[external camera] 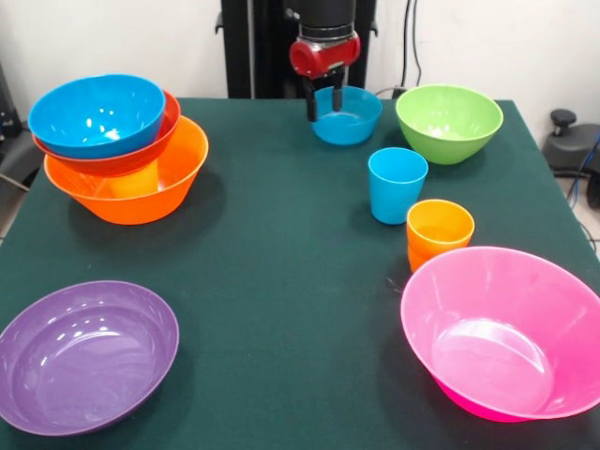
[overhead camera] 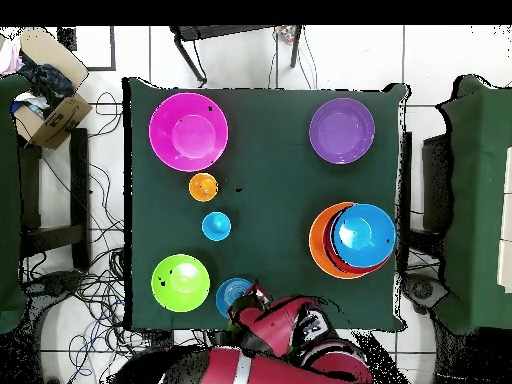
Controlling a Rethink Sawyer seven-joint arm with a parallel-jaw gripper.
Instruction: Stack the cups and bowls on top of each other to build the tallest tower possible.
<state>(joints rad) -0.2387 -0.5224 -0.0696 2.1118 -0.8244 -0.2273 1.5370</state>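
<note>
The gripper [external camera: 323,101] hangs at the small blue bowl [external camera: 349,118] beside the green bowl [external camera: 448,122], fingers astride its left rim — pinching or not, I cannot tell. Likely step: grasping it, then lifting it across the table [external camera: 281,244] onto the tower [external camera: 117,150].

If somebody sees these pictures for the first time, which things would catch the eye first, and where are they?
Probably the big pink bowl at the near right corner in the front view, with the purple bowl at the near left. Next comes the tower at the far left: blue bowl in red-orange bowl in orange bowl. The gripper hangs at the small blue bowl at the far edge.
</note>
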